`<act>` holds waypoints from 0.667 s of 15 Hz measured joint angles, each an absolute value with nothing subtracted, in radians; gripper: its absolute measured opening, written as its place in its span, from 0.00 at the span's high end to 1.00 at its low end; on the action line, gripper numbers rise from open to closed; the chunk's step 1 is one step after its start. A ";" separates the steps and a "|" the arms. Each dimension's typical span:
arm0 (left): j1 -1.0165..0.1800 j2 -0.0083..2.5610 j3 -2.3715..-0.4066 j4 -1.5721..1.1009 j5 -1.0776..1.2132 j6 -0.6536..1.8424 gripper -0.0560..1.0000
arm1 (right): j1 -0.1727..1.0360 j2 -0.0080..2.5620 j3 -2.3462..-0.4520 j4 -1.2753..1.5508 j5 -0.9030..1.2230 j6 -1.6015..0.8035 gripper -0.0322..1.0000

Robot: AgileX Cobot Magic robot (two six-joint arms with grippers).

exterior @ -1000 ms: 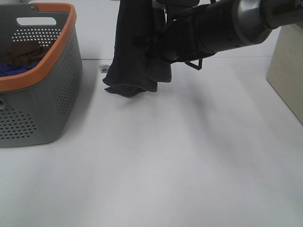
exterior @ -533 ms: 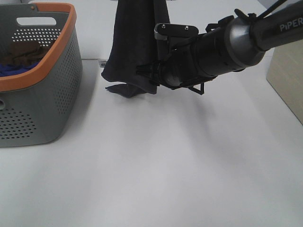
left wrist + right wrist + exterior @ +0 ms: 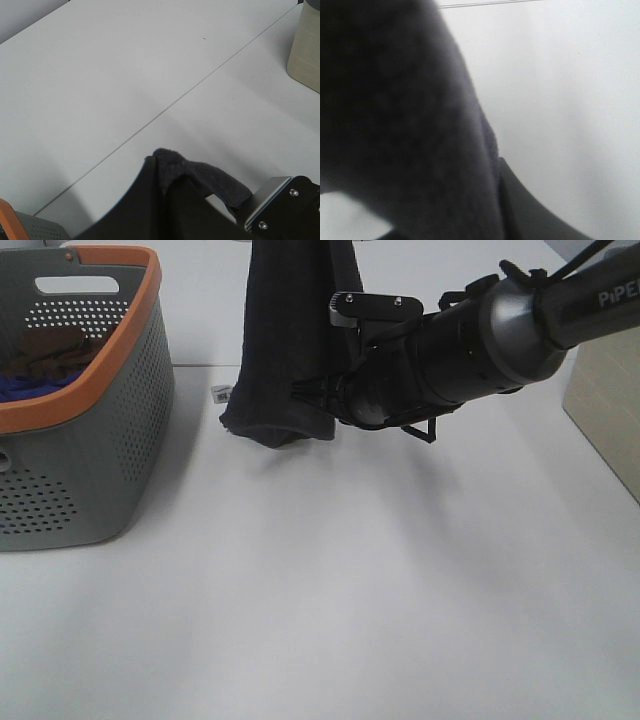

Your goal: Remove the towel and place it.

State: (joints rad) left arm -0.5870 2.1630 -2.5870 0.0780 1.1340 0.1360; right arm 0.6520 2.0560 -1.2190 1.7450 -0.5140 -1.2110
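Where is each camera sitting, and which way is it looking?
Exterior high: mounted high, facing down on the table, basket and hanging towel; the right arm shows.
Left wrist: above the towel's top, looking down to the table; the right arm's metal bracket shows.
Right wrist: right against the towel, nearly all dark cloth; no arm part clear.
Shared: all three see towel and table.
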 joint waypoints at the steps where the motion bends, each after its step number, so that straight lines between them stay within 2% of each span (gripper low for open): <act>1: -0.583 2.163 -2.587 0.078 1.134 0.136 0.95 | 0.652 2.035 -1.196 1.744 -0.514 -1.218 0.97; 5: -0.550 2.163 -2.587 0.072 1.152 0.136 0.95 | 0.652 1.909 -1.065 1.744 -0.455 -1.323 0.97; 10: -0.529 2.163 -2.587 0.054 1.216 0.136 0.95 | 0.652 1.726 -1.002 1.743 -0.289 -1.640 0.97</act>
State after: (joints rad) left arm -0.5290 2.1630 -2.5870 0.0540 1.2160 0.1360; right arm 0.6520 1.7260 -1.0020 1.7430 -0.2890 -1.6400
